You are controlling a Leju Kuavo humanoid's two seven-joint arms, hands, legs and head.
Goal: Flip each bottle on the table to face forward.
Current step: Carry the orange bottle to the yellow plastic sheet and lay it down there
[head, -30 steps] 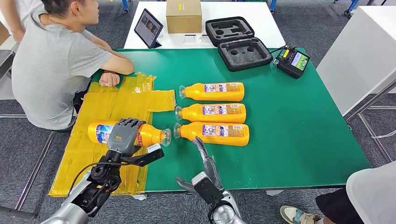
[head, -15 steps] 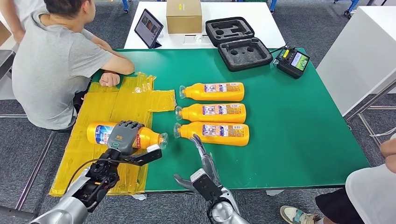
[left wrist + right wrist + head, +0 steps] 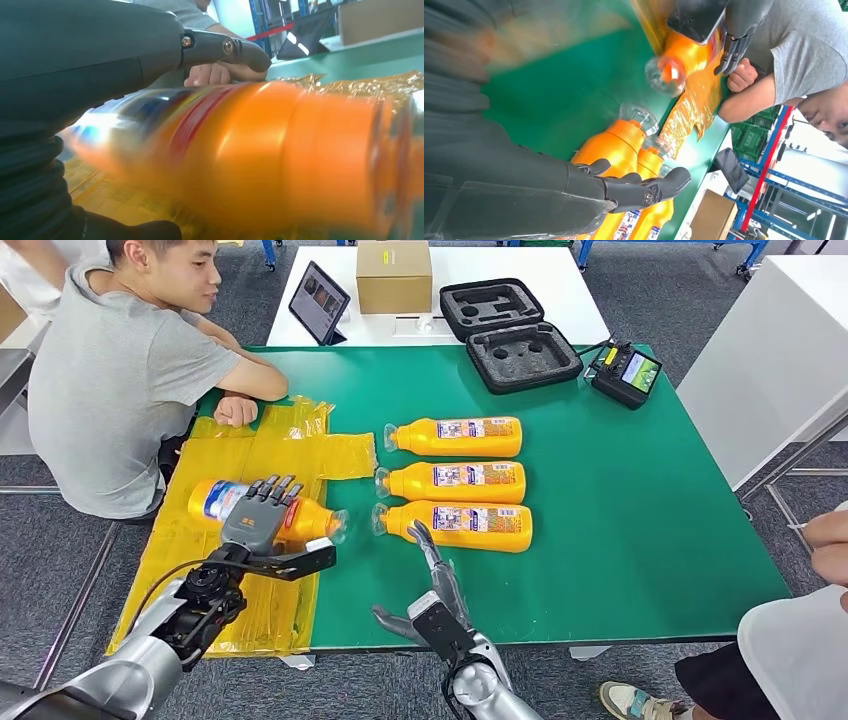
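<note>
Person [image 3: 120, 380] beside table [image 3: 650, 510], tablet [image 3: 318, 302] behind

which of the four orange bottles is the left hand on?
The bottle lying on the yellow plastic sheet, apart from the other three. The left hand rests over its middle; it shows a blue label, while the row of three lies untouched on the green table.

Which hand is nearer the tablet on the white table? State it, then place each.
Left. The left hand is open over a bottle on the yellow sheet, below the tablet. The right hand hovers at the green table's near edge, farther away.
</note>
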